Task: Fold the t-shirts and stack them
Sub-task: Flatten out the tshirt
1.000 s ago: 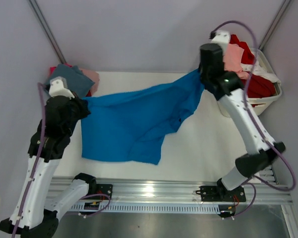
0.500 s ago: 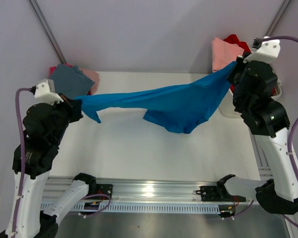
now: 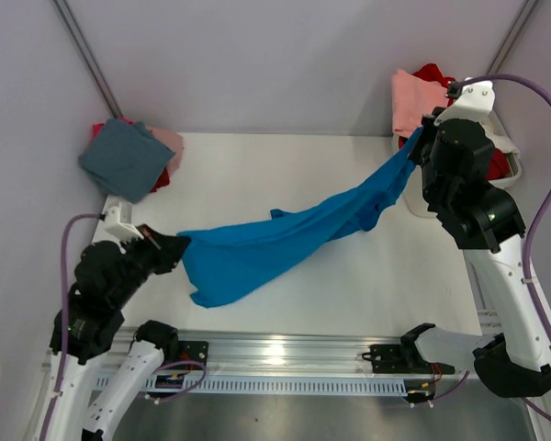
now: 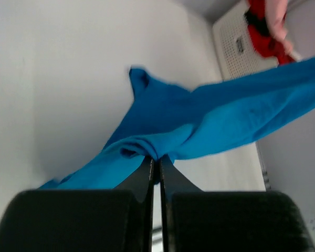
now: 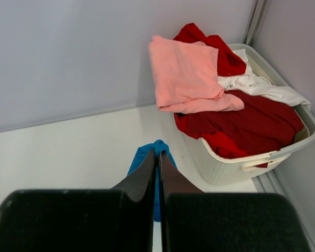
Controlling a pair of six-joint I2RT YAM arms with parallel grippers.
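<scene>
Bright blue cloth t-shirt (image 3: 285, 234) hangs stretched diagonally across frame centre, over white table (image 3: 349, 294). Left gripper (image 3: 176, 246) pinches its lower-left end; right gripper (image 3: 419, 145) pinches its upper-right end, near white slatted plastic basket (image 5: 215, 163).

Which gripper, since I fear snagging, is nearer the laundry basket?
Right. The right gripper sits beside the basket, gripping the blue t-shirt; the left gripper is far across the table.

Your top camera looks down from the near side; both close wrist cameras share its blue t-shirt (image 3: 285, 234).
</scene>
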